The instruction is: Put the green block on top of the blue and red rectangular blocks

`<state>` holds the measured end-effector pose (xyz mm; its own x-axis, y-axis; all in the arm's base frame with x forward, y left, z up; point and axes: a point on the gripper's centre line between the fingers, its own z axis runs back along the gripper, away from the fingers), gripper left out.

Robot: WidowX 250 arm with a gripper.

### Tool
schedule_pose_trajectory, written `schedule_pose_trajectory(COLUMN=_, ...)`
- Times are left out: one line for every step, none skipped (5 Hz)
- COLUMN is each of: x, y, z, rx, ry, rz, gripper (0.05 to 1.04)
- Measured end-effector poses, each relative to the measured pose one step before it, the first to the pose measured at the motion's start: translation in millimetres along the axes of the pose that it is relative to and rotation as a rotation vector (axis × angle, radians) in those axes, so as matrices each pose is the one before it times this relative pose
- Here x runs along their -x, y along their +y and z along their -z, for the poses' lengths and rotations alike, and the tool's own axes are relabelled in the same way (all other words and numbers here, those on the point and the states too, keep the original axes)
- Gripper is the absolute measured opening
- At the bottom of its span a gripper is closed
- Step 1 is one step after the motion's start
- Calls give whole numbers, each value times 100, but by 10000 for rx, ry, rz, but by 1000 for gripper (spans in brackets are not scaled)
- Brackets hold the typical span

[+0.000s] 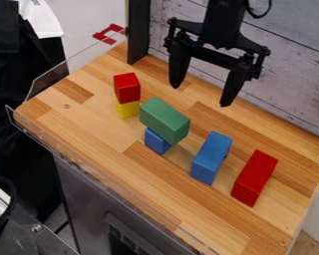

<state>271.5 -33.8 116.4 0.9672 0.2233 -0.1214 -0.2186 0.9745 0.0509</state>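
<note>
The gripper (pixel 201 96) hangs downward, fingers spread apart.

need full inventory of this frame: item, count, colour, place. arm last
red cube: 1, red, on yellow cube
yellow cube: 1, yellow, under red cube
green block: 1, green, on small blue block
small blue block: 1, blue, under green block
blue rectangular block: 1, blue, between green and red rectangular blocks
red rectangular block: 1, red, rightmost in view
tabletop: 1, wood-brown, under blocks
plank wall: 1, greyish, behind tabletop
post: 1, black, tabletop's far edge
gripper: 1, black, above tabletop, open
</note>
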Motion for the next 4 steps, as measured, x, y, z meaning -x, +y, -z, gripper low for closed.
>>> schedule_pose_trajectory(x=161, y=-16, z=879, rx=-104, ry=321, rz=14, gripper=999)
schedule_pose_trajectory(x=-86, y=307, z=364, rx=32, ry=160, rz=-363, gripper=999)
schedule_pose_trajectory(x=-476, y=856, z=-2, rx=247, ry=-3, rz=-794, gripper=999)
schedule_pose_trajectory(x=-230, y=455, z=476, rx=67, ry=-73, rz=-829, gripper=999)
